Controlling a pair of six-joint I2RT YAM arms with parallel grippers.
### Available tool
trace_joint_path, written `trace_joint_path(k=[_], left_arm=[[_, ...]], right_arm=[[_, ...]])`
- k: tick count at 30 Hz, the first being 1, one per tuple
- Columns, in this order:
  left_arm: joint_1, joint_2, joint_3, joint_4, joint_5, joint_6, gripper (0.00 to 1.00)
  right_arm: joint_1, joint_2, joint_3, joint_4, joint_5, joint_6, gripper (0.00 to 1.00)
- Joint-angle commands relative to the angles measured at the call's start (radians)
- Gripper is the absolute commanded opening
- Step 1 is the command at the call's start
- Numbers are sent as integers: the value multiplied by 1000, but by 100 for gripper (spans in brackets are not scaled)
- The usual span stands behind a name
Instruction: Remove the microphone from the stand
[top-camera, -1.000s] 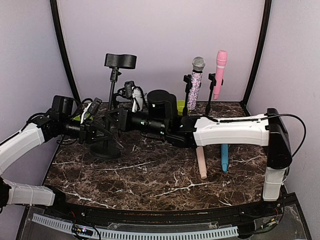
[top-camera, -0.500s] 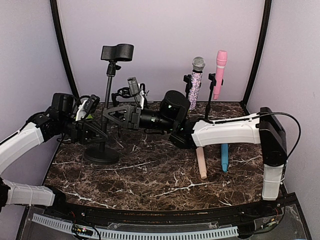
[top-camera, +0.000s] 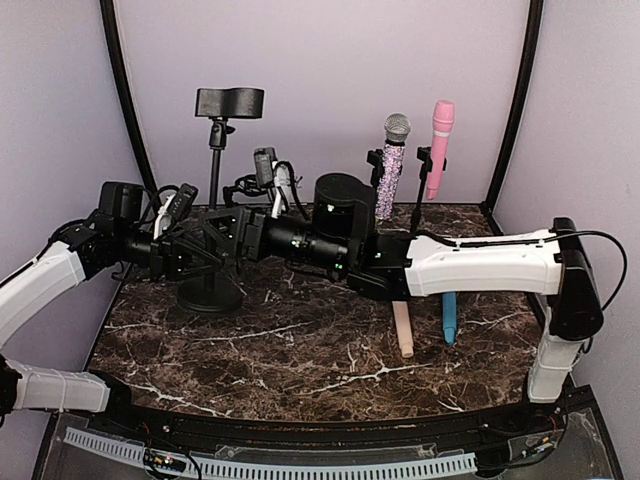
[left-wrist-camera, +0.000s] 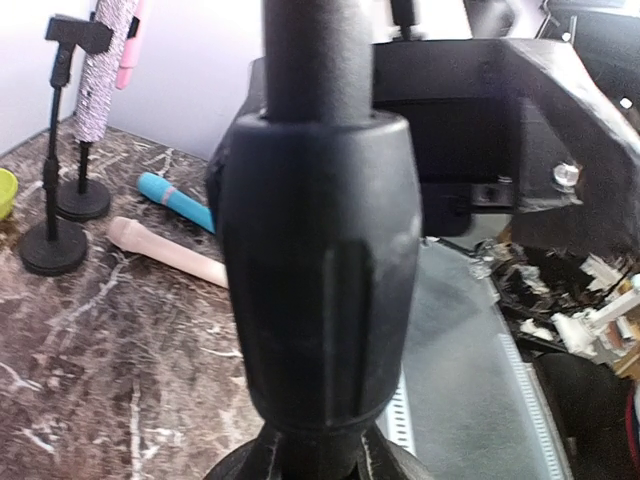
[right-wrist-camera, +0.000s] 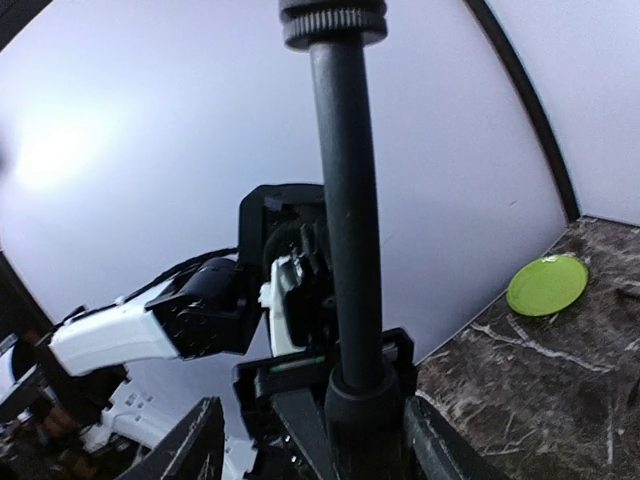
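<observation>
Lilac walls, dark marble desk. Black stand at left rear, upright. Black top piece horizontal on pole tip; microphone or bare clip, cannot tell. Left fingers clenched on stand's lower pole, by collar. Right fingers released, spread either side of pole. Glitter microphone and pink microphone upright in own small stands, back right. Beige microphone and blue microphone flat on desk, side by side.

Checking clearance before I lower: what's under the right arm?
A beige microphone and a blue microphone lie on the table beneath the right arm. From above, the arm covers their far ends.
</observation>
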Motion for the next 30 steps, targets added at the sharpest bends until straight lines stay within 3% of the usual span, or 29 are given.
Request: trace_joint_path(k=[1,4,11,16,20,26,30], left_arm=[[5,-3,54,4,-86,87,0],[4,1,58,17,-103,84,0],[5,-1,59,19,-106,80,0],[6,-3,56,30,-105,73,0],[6,-8,53,32,-100,71,0],[6,-11,49,48,-48,46,0],[7,-13,44,41,-46,48,0]], right_arm=[[69,37,204,-350,324,-157,59],[76,87,296,-484,413,-123,54],[94,114,323,-483,460,-109,43],[96,118,325,-475,457,-89,26],[96,60,200,-284,415,-78,9],[71,-36,-48,135,198,-59,4],[65,-49,-60,130,200,-89,0]])
